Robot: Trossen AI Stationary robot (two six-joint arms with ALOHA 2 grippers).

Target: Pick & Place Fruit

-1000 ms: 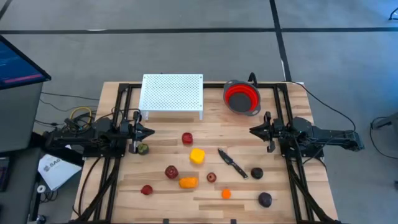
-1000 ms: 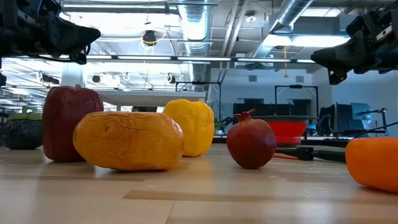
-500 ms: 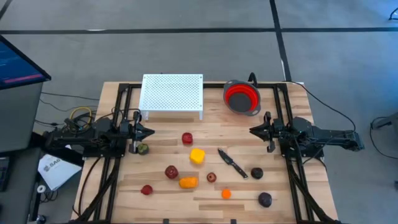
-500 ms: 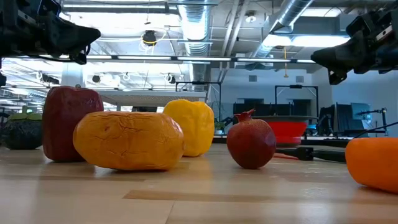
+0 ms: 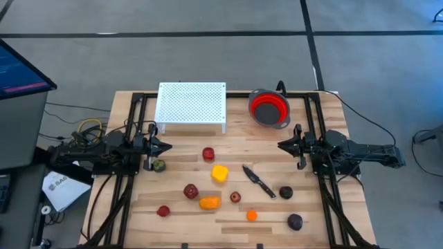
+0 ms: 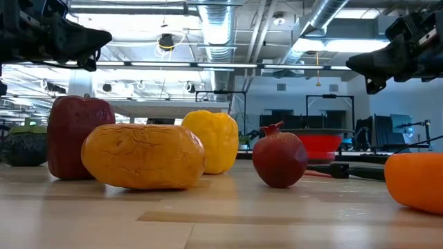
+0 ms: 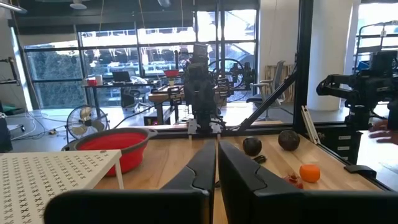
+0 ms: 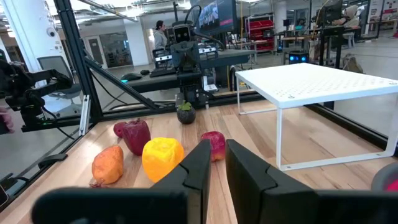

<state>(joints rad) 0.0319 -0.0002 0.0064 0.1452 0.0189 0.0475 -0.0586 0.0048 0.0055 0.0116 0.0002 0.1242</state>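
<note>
Your left jaws are clenched on nothing, your right ones slightly open and empty: your left gripper (image 5: 168,146) hangs above the table's left side and your right gripper (image 5: 280,145) above its right. Between them the fruit (image 5: 219,173) lies scattered over the wooden table (image 5: 187,228) (a black-handled knife (image 5: 258,180) among the pieces), the olive piece (image 5: 159,165) just beside your left gripper. Beyond stand a white perforated rack (image 5: 192,105) and a red colander (image 5: 269,108).

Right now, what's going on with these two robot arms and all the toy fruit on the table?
Nothing is being handled at this moment. The left gripper, shut, and the right gripper, slightly open, hang empty at opposite sides of the wooden table. The small toy fruit pieces, among them a yellow one and an orange one, lie scattered between them. A slim black-handled knife lies among them, and a red collapsible colander sits empty beside a white perforated rack.
</note>
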